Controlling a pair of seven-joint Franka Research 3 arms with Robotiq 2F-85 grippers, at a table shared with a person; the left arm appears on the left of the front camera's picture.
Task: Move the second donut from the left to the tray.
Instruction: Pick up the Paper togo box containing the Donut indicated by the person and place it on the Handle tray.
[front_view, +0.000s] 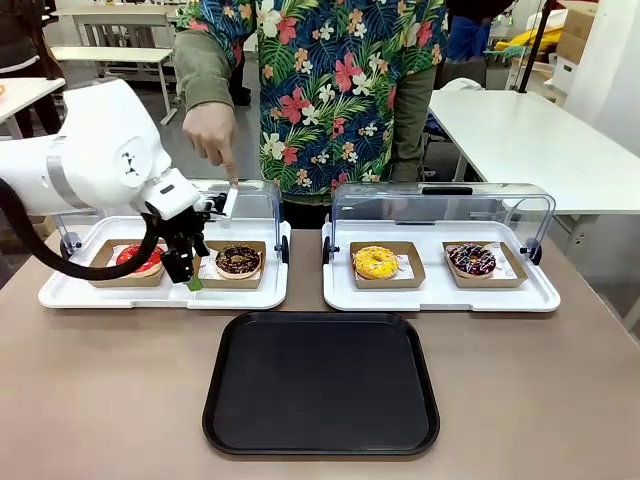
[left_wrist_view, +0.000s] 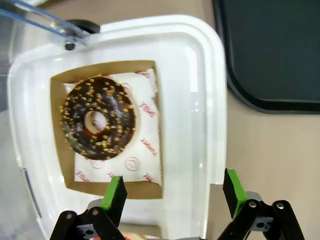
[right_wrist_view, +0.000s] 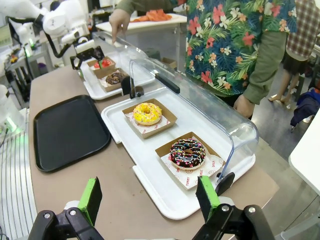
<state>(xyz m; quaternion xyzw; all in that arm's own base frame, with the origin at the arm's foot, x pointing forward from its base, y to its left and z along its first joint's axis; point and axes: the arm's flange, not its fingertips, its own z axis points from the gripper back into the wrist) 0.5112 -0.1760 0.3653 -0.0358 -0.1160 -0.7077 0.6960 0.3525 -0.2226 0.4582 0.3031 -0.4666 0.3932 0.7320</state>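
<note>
- Nearest the front camera, the tray (front_view: 320, 385) is lying bare at lower centre, waiting for the donut.
- At the bottom of its own wrist view, the right gripper (right_wrist_view: 149, 195) is hovering wide open over the table edge, holding nothing.
- Left of centre in the front view, the left gripper (front_view: 183, 275) is pointing downward, jaws fully spread and gripping nothing.
- Just right of it, the second donut from the left (front_view: 238, 261) is sitting in its cardboard tray (front_view: 258, 278) on the white tray (front_view: 60, 292).
- Seen from the left wrist, this donut is lying up and left of the jaw gap, not between the fingers.
- Risk: descending from this offset, a finger is likely to be striking the cardboard wall or white rim, or denting the frosting.
- Farthest back, a person's hand (front_view: 208, 130) is reaching down to the raised clear lid (front_view: 255, 200); a lift path passing close risks a collision.
</note>
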